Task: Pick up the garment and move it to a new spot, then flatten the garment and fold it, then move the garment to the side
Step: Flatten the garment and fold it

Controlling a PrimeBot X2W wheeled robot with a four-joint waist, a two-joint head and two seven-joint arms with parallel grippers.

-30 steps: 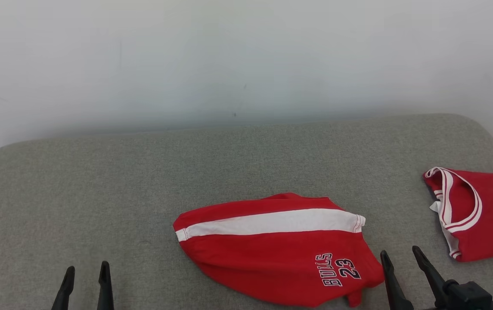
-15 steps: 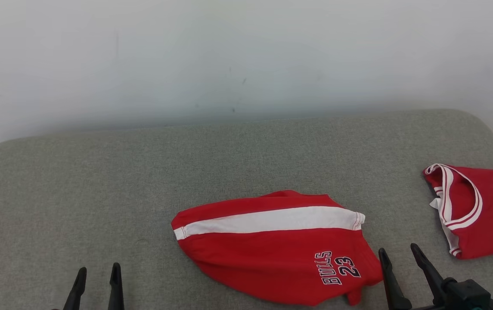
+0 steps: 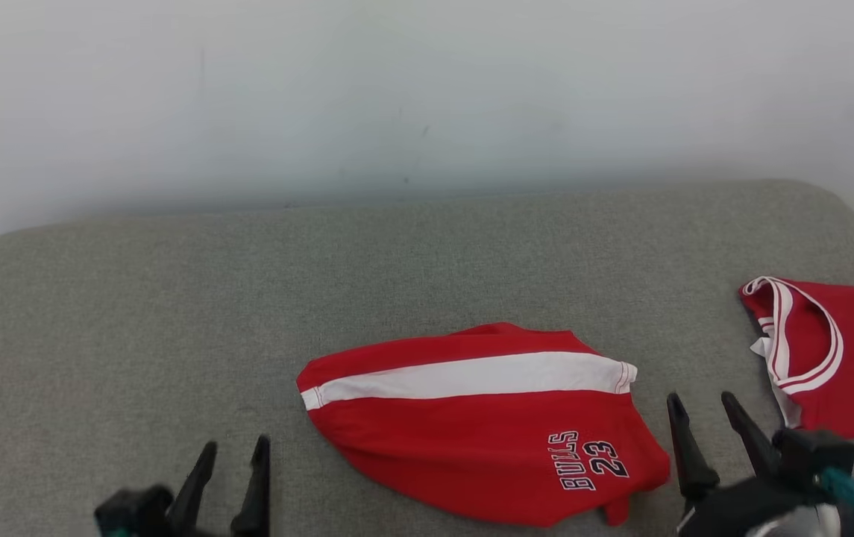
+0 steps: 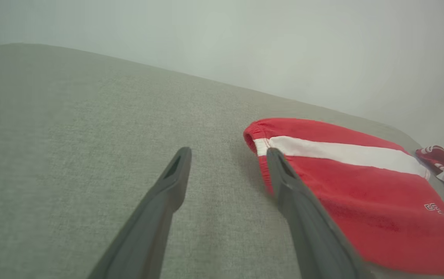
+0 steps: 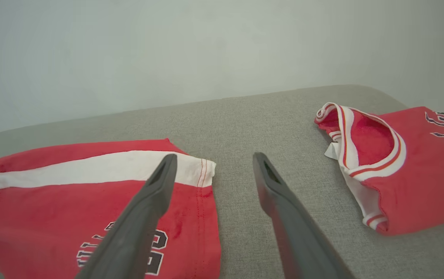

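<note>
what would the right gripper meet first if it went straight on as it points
Probably bare grey cushion between the red shorts and the jersey: the right gripper aims into that gap, though one finger might brush the shorts' hem; depth unclear.

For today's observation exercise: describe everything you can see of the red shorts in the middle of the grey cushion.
The red shorts look like soft knit cloth, with a broad white stripe and dark BULLS 23 lettering near one hem. They lie flat on the grey cushion, ungripped, between the open left hand and right hand.
</note>
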